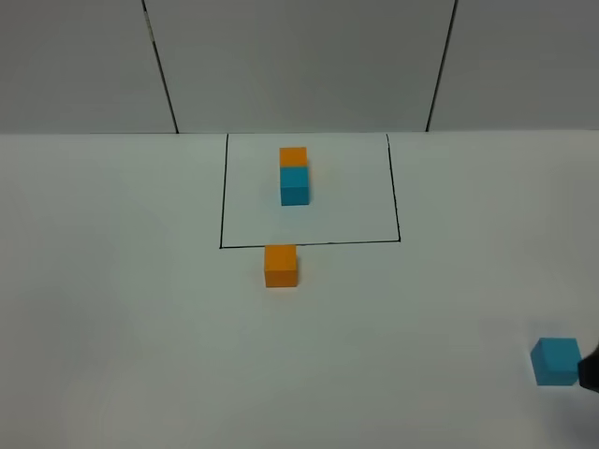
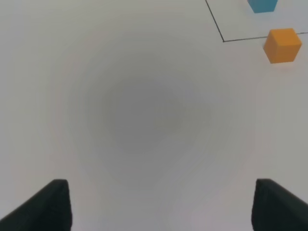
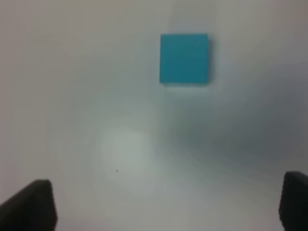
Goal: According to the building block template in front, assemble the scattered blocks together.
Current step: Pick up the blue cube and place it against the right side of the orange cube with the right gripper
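Orange and teal-blue, the two joined matte cubes of the building block template (image 1: 294, 173) sit in a row inside a thin black-lined rectangular frame (image 1: 309, 243) on the white table (image 1: 112, 309). The loose orange cube (image 1: 281, 266) rests just outside the frame's near line. The loose teal-blue cube (image 1: 556, 361) lies well apart from the frame, off its near right corner. The right jaws stand spread near that cube, gripping nothing. The left jaws stand wide apart over bare table beyond the frame's left corner. Grey wall panels (image 1: 299, 65) rise behind the frame.

No writing in view
Orange block (image 1: 281, 266), teal block (image 1: 556, 361), template (image 1: 294, 176) and desk (image 1: 112, 318) carry no readable text.
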Controlling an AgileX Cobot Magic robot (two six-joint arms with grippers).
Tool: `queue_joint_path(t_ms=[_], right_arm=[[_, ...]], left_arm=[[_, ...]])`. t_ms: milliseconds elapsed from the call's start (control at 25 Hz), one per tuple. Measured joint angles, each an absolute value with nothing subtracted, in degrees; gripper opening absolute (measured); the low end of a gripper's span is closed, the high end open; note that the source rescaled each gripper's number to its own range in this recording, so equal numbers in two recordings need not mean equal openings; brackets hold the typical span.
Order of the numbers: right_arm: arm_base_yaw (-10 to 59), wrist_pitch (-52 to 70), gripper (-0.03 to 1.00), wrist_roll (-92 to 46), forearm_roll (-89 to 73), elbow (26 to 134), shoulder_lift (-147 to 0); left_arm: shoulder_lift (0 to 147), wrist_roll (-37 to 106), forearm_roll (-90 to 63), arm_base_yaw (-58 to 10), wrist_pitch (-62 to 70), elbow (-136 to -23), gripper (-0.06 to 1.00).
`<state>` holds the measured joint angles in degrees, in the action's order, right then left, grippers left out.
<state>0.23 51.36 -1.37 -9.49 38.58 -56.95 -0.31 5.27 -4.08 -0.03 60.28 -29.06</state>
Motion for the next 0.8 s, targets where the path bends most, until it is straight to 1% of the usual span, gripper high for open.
queue_joint_path(t_ms=[160,320,520,800], right_arm=[[0.2,49.4,0.9,-2.0,-9.9,44.7,-70.6],[0.2,47.1,0.9,-2.2,-9.8,48.3,-80.1],[0.6,44.1,0.9,-2.6,-9.2,48.7,-87.0],[3.6,40.3,0.9,-2.0,-7.0,48.8,-91.7]], left_arm=[[-0.3,5.3,-4.1,0.0,60.3,-29.1,0.72],[-0.3,5.3,-4.1,0.0,60.2,-29.1,0.72],[-0.3,5.3,-4.1,0.0,60.2,-29.1,0.72],[-0.3,5.3,-4.1,0.0,60.2,-29.1,0.72]])
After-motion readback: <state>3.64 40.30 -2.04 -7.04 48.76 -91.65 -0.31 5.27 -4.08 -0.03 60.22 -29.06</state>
